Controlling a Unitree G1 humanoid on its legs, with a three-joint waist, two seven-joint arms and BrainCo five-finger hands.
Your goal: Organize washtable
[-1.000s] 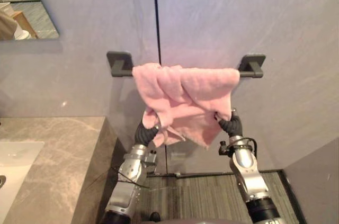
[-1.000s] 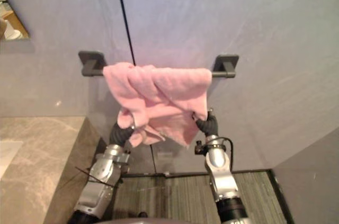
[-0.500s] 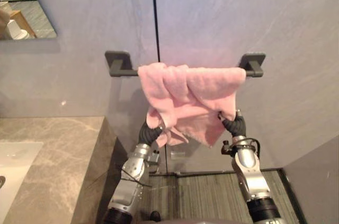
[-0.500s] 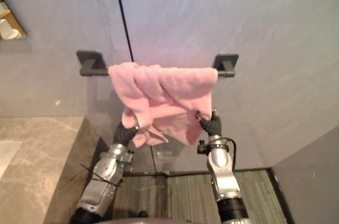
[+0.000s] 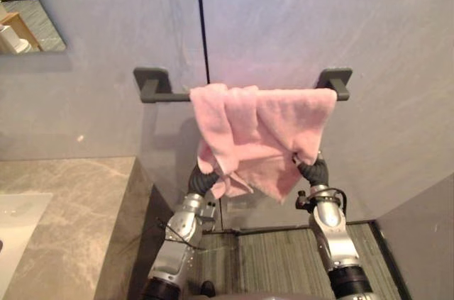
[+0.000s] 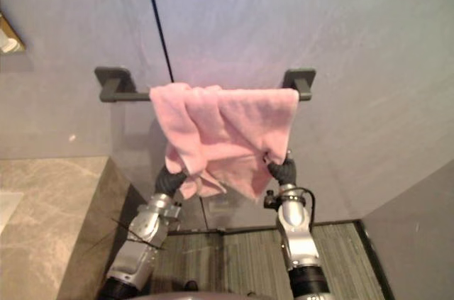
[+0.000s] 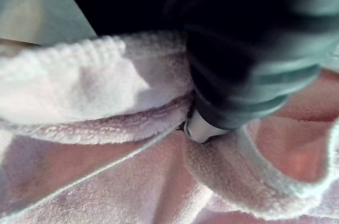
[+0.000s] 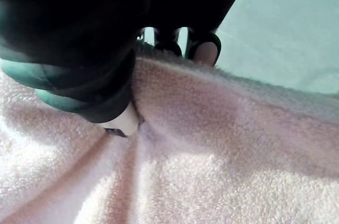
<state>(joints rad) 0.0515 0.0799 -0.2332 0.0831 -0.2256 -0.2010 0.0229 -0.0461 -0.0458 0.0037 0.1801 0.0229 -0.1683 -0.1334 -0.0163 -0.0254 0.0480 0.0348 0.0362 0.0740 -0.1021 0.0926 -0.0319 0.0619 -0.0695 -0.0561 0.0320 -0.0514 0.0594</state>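
The right hand (image 5: 314, 170), raised at the lower right corner of the pink towel (image 5: 259, 126), had the hem pinched between its thumb and fingertips (image 8: 205, 52). The left hand (image 5: 201, 180) was buried in the folds at the lower left corner, pinching the cloth between its fingers. The towel hung bunched over the dark bar (image 5: 164, 95) on the grey wall, crowded toward the bar's right end, with the marble counter (image 5: 67, 215) lower left.

Grey wall panels (image 5: 319, 16), dark vertical seam (image 5: 201, 16); marble counter (image 5: 71, 201) at left; striped floor (image 5: 277, 257); mirror (image 5: 28, 9) upper left.
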